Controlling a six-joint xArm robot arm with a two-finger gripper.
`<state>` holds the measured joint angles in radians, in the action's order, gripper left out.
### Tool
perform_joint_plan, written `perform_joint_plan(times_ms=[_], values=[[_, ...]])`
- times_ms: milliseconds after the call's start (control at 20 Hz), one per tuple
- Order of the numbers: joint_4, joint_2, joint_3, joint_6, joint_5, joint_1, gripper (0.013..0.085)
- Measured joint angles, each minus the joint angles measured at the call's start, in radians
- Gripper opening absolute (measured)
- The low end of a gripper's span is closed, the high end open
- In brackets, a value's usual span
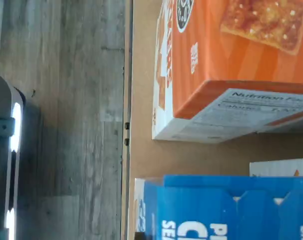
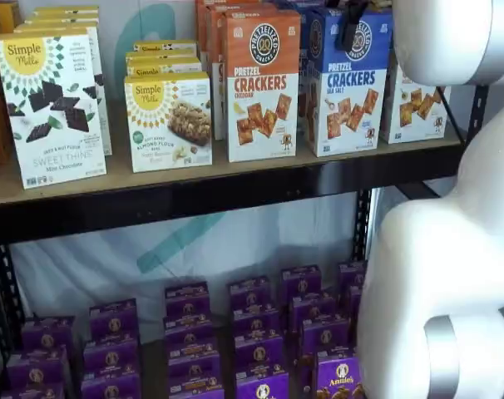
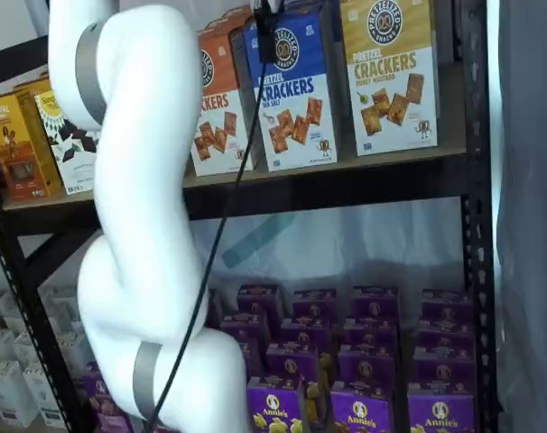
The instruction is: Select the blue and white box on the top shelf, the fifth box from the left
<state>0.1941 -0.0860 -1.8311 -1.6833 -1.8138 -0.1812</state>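
Observation:
The blue and white box [image 2: 348,87] stands on the top shelf [image 2: 235,187], between an orange-topped cheddar carton [image 2: 262,83] and a yellow-topped carton [image 2: 414,104]. It shows in both shelf views [image 3: 296,99]. The gripper [image 2: 352,29] shows only as black fingers hanging from the top edge, in front of the blue box's upper part [image 3: 267,27], with a cable beside them. I see no plain gap between the fingers and no box in them. The wrist view shows the blue box's top [image 1: 226,210] and the orange carton [image 1: 231,60] on the tan shelf board [image 1: 141,125].
Simple Mills boxes [image 2: 52,108] stand further left on the top shelf. Small purple boxes [image 2: 260,332] fill the level below. The white arm [image 3: 138,207] stands between camera and shelves. A black upright [image 3: 477,225] bounds the shelf's right side. The wood-look floor [image 1: 66,125] shows below.

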Motion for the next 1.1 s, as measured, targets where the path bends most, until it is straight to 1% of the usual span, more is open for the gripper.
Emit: perform_joint_plan(times_ms=[50,450,550,900,1100], values=[[0.0,-0.001,0.002,0.001,0.001,0.001,0.065],[0.003,-0.01,0.015,0.001,0.008,0.0,0.065],[0.005,-0.013,0.017,-0.001,0.009,-0.002,0.057],[0.01,-0.022,0.005,-0.003,-0.029,-0.01,0.057],[0.007,-0.069,0.038,-0.005,-0.034,-0.013,0.057]])
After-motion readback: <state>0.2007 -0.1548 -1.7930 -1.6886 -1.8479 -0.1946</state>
